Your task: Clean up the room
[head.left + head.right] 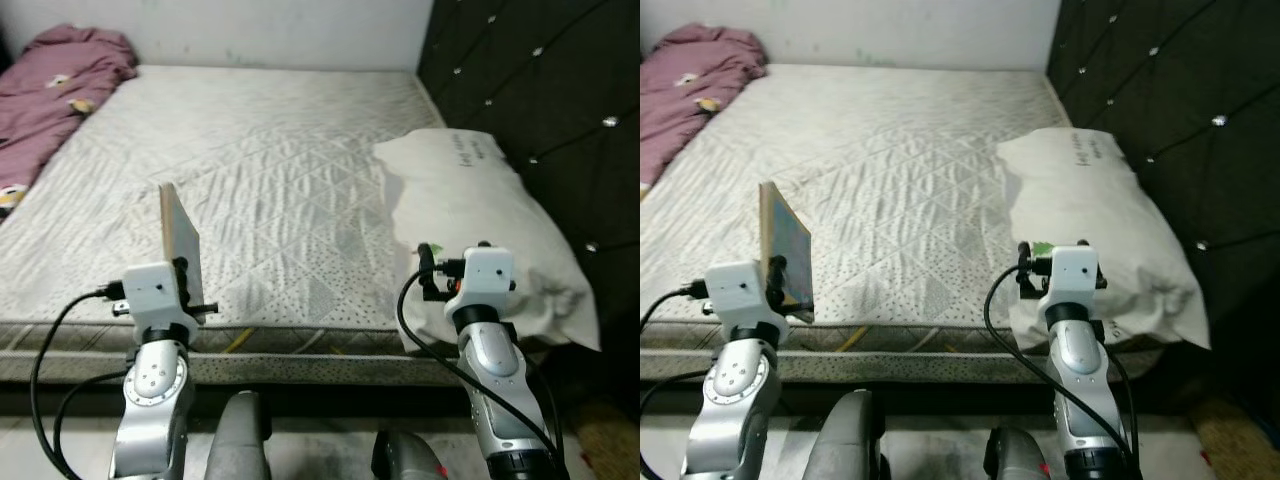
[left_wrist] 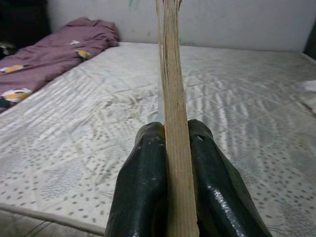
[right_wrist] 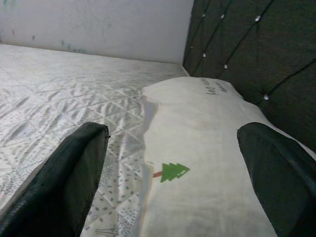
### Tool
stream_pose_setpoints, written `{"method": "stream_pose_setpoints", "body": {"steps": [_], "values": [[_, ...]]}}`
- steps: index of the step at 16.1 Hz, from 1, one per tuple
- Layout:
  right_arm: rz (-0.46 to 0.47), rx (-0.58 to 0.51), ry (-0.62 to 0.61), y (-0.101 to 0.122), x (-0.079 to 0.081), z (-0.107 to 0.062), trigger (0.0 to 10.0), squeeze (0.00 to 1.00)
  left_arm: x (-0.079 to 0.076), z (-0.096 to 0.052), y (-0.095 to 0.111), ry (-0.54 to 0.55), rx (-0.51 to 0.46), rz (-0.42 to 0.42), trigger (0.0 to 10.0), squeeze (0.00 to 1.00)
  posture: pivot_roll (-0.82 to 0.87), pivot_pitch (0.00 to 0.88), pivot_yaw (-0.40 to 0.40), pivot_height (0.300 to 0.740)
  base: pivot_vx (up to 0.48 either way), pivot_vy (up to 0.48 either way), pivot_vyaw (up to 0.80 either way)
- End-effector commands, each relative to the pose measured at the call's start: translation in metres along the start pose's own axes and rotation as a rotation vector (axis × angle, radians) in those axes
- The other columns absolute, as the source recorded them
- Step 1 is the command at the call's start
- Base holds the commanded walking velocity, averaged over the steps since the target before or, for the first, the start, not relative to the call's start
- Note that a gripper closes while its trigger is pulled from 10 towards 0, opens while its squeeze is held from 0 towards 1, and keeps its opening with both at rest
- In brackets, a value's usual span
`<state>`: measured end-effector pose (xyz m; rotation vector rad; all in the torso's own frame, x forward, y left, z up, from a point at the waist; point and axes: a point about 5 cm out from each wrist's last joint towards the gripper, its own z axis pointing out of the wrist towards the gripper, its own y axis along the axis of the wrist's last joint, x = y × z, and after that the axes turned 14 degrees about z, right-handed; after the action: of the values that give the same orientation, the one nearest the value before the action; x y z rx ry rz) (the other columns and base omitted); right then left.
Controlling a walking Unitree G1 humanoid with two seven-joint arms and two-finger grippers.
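The bed point(image 1: 270, 160) stretches ahead, a purple blanket point(image 1: 55, 85) bunched at its ten o'clock corner and a white pillow point(image 1: 480, 215) at two o'clock against the dark tufted headboard point(image 1: 540, 90). Over the near edge, the left pincer point(image 2: 174, 163) is clamped on a thin book point(image 1: 178, 240), held upright. The right pincer point(image 3: 173, 173) is spread wide before the pillow.

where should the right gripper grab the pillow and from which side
Judging by its pose, the near corner of the pillow that overhangs the mattress edge. The open right gripper already faces it; come straight in from the near side and pinch that soft edge.
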<state>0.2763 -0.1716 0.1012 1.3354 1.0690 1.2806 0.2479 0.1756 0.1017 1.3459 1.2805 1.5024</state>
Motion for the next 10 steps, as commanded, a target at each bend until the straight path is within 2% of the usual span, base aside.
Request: {"method": "stream_pose_setpoints", "body": {"steps": [1,7,10], "values": [[0.009,-0.026,0.006,0.007,0.001,0.003,10.0,0.00,-0.003,0.003,0.013,-0.008,-0.058,-0.013,10.0,0.00,-0.02,0.004,-0.009,0.646,0.000,0.000,0.00],[0.033,-0.038,0.038,0.013,0.005,0.005,10.0,0.00,-0.002,0.008,0.024,-0.025,-0.099,-0.042,10.0,0.00,-0.04,0.048,0.008,0.606,0.000,0.000,0.00],[0.039,-0.029,0.055,0.012,0.007,0.000,10.0,0.00,-0.003,0.014,0.029,-0.040,-0.120,-0.050,10.0,0.00,-0.04,0.051,0.002,0.606,0.081,0.000,0.00]]}}
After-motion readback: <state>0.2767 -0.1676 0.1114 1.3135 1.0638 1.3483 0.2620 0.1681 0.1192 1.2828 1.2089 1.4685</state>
